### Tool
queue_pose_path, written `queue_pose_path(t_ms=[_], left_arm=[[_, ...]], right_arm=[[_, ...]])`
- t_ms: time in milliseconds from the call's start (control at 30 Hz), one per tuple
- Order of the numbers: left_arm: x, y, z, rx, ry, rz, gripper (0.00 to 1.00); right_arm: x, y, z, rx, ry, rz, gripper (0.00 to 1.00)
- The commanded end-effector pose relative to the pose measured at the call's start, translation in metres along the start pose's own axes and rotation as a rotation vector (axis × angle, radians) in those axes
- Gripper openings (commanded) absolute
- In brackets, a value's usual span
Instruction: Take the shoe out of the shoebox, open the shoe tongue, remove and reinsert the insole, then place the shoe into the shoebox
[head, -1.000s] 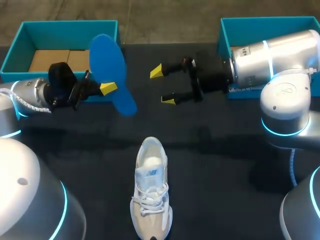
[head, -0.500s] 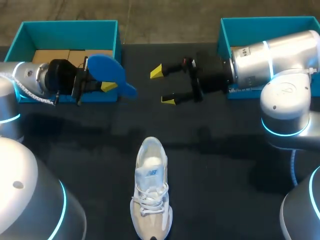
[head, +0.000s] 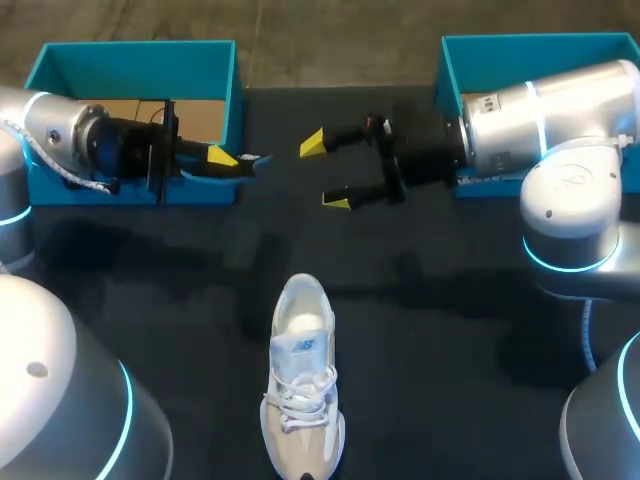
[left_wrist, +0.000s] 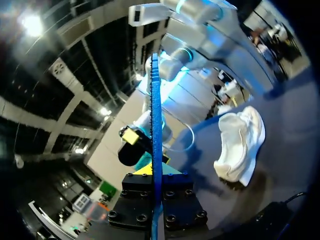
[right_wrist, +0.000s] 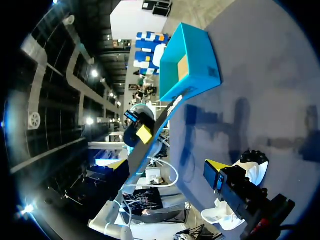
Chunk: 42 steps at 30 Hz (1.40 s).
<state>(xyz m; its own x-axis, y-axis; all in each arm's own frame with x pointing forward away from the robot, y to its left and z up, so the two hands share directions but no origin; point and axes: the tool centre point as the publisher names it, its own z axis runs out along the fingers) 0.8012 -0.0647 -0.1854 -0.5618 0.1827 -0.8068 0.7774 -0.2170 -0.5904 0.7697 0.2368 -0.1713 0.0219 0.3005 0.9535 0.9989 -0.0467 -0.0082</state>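
Pinching the insole (left_wrist: 155, 125) edge-on beside a shoebox (head: 140, 56), left gripper (head: 226, 159) faces wide-spread right gripper (head: 325, 172), shoe (head: 300, 400) nearby.

Light falls from above on the dim black table (head: 450, 330), leaving soft shadows. The white lace-up shoe (head: 303, 370) shines bright.

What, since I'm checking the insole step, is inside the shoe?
Only pale lining shows in the shoe opening; the toe end is hidden under its laced upper. The blue insole is out, held edge-on in the left gripper.
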Motion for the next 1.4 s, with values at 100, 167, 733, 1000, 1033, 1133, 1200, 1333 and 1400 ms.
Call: queue_pose_path(t_ms=[100,167,733,1000,1033,1133,1200,1333,1400], left_arm=[[0.012,-0.003,0.011,-0.057,-0.015,0.173,0.00],[0.013,-0.003,0.015,-0.048,-0.030,0.197,0.00],[0.010,0.001,0.011,-0.175,-0.031,0.370,0.00],[0.010,0.001,0.011,-0.175,-0.031,0.370,0.00],[0.010,0.001,0.011,-0.175,-0.031,0.370,0.00],[0.010,0.001,0.011,-0.175,-0.031,0.370,0.00],[0.010,0.001,0.011,-0.175,-0.031,0.370,0.00],[0.005,0.005,0.005,-0.191,-0.049,0.442,0.00],[0.001,0.007,0.003,-0.203,-0.051,0.472,0.00]], right_arm=[[0.000,0.000,0.002,-0.002,0.000,0.000,1.00],[0.000,0.000,0.002,-0.002,0.000,0.000,1.00],[0.000,0.000,0.002,-0.002,0.000,0.000,1.00],[0.000,0.000,0.002,-0.002,0.000,0.000,1.00],[0.000,0.000,0.002,-0.002,0.000,0.000,1.00],[0.000,0.000,0.002,-0.002,0.000,0.000,1.00],[0.000,0.000,0.002,-0.002,0.000,0.000,1.00],[0.000,0.000,0.002,-0.002,0.000,0.000,1.00],[0.000,0.000,0.002,-0.002,0.000,0.000,1.00]])
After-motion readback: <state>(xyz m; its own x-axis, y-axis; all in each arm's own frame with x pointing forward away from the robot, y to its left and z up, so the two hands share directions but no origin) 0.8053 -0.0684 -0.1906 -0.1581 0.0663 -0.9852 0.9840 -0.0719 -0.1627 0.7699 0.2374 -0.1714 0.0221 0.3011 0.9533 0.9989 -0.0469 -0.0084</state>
